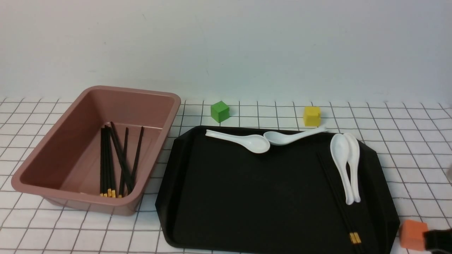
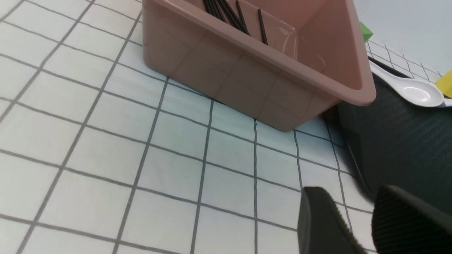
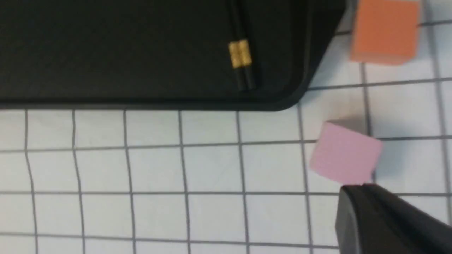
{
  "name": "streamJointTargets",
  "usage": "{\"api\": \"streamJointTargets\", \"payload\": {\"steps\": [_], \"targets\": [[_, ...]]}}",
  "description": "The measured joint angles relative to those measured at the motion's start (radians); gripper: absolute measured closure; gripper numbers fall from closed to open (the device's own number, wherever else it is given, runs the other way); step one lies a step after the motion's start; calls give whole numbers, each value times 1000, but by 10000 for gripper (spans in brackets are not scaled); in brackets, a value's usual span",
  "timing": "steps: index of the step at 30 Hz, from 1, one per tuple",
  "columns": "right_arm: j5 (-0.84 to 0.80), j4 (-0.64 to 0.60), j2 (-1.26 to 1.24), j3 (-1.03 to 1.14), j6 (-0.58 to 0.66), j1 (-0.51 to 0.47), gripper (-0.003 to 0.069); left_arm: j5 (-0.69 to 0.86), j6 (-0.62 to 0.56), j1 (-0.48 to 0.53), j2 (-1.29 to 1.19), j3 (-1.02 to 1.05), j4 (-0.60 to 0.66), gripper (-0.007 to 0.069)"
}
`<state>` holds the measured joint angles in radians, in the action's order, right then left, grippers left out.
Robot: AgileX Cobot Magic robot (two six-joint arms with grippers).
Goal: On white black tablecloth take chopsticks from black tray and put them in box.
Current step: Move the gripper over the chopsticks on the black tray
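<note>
A black tray (image 1: pixel 265 197) lies ahead and to the left of the right gripper (image 3: pixel 356 188), whose tips appear together with nothing between them; beyond the tray on its far left, and ahead of the left gripper (image 2: pixel 348 197), whose fingers stand apart and empty, sits a pinkish-brown box (image 1: pixel 79 201) already holding several dark sticks. Inside the tray, the last visible pair of chopsticks (image 1: pixel 340 204) rests side by side, just inward from the right gripper and touched by neither arm, near white spoons (image 1: pixel 340 151). The job looks mostly done, with that pair seemingly all that remains to be picked up and carried across to the box.
</note>
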<state>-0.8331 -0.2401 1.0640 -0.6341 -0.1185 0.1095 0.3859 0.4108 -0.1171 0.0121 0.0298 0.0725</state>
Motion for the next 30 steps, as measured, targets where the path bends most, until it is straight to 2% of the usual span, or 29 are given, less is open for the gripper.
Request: {"api": "streamJointTargets", "payload": {"steps": [2,4,5,6,8,11,17,22,30], "targets": [[0,-57,98,-29,80,0,600,0,0,0,0,0,0,386],[0,-92,223,-75,140,0,526,0,0,0,0,0,0,386],[0,-95,234,-80,147,0,510,0,0,0,0,0,0,386],[2,-103,314,-113,164,0,454,0,0,0,0,0,0,386],[6,-108,394,-163,174,1,391,0,0,0,0,0,0,386],[20,-93,504,-230,178,25,330,0,0,0,0,0,0,386],[77,-11,618,-313,118,104,314,0,0,0,0,0,0,386],[125,113,692,-357,20,170,314,0,0,0,0,0,0,386],[113,189,764,-375,-33,204,337,0,0,0,0,0,0,386]]}}
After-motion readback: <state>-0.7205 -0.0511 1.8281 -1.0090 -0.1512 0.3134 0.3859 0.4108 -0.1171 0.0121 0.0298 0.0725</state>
